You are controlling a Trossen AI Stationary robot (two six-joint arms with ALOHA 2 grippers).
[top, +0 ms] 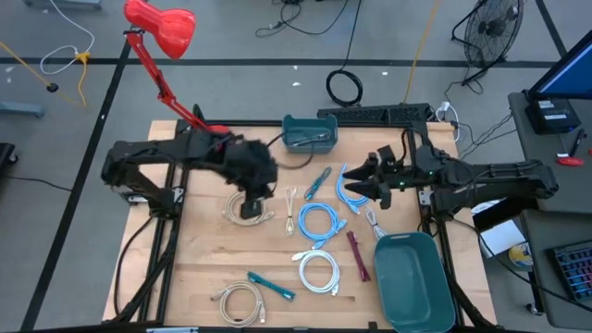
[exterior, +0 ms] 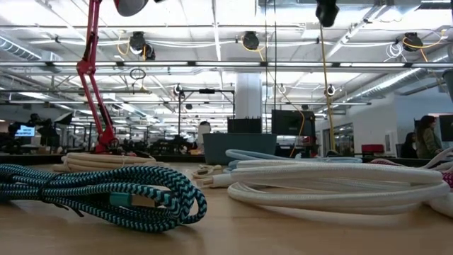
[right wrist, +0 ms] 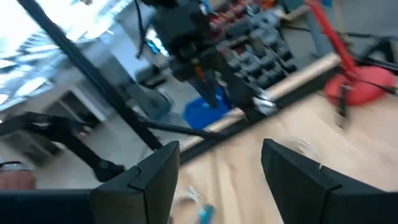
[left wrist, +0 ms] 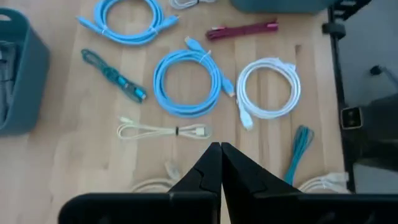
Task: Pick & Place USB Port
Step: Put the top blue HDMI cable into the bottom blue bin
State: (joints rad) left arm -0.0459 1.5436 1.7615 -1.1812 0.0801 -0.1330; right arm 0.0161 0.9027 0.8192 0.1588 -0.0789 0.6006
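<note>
Cream coiled USB cable (top: pixel 231 210) directly beneath left gripper (left wrist: pixel 220 149), fingers closed on nothing; right gripper (right wrist: pixel 221 152), fingers spread, well apart, farther from coil.

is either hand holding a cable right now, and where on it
No. The left hand is shut with nothing between its fingers, above a cream cable. The right hand is open and empty.

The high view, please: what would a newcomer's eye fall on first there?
Probably the bright red desk lamp leaning in from the far left corner of the wooden table. Next come the coiled light-blue cables at mid-table, flanked by two dark arms: the left gripper over a cream cable, the open right gripper beside the blue coils.
</note>
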